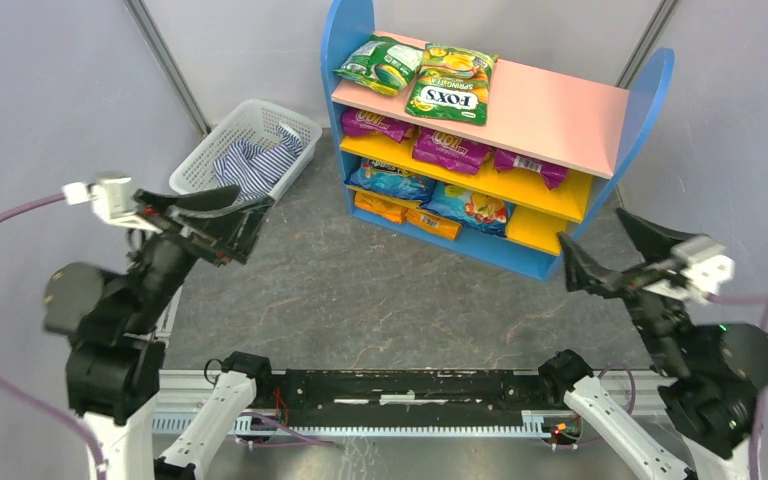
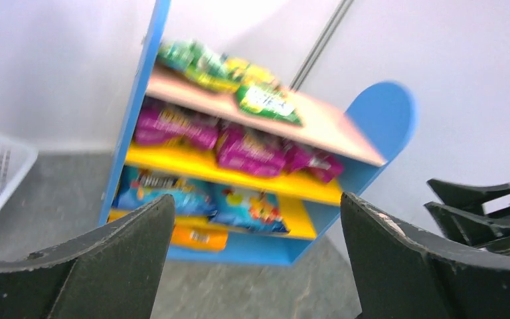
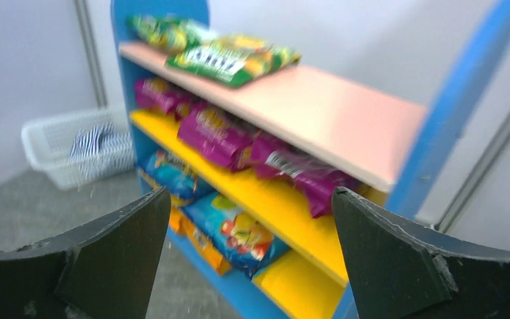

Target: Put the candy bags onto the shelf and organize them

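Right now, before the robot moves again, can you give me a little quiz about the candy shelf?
1. True or false: the FOX'S bag lies on the pink top board of the shelf.
2. Pick one: what colour are the candy bags on the yellow middle board? A purple, B red, C white.
3. Fill in the gap: the striped cloth lies in the white ___.

Key: 1 true. 2 A. 3 basket.
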Motion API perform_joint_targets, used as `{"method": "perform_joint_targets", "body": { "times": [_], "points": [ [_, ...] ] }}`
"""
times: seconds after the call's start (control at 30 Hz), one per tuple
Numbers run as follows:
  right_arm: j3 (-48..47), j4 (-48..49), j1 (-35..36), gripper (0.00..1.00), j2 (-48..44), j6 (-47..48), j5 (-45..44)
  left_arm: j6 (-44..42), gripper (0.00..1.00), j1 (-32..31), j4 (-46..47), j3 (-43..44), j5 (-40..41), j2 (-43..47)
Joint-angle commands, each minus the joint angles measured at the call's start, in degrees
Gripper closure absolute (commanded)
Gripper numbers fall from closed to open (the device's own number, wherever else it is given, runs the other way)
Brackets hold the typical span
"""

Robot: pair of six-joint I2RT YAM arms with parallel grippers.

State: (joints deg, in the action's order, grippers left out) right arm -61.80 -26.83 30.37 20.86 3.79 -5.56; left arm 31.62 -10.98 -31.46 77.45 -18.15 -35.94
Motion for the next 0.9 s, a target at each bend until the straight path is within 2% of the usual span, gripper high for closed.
{"method": "perform_joint_targets", "body": {
  "times": [0.0,0.27,0.6,0.87],
  "points": [
    [-2.6,5.2,-0.2,0.02,-4.1,-2.8,-10.4,3.7,0.00,0.2,1.3,9.6,-2.6,-0.8],
    [-4.5,3.7,-0.2,0.02,-9.8,-3.0,-21.2,3.4,0.00,0.2,5.2,15.5,-1.5,1.7],
    [-4.5,4.0,-0.2,0.02,-12.1,-2.3,-22.9,0.9,0.00,0.2,4.2,17.2,4.0,3.5],
    [-1.6,6.8,-0.9,0.02,-12.9,-0.6,-21.4,0.3,0.00,0.2,3.1,16.5,4.3,3.3]
  ]
}}
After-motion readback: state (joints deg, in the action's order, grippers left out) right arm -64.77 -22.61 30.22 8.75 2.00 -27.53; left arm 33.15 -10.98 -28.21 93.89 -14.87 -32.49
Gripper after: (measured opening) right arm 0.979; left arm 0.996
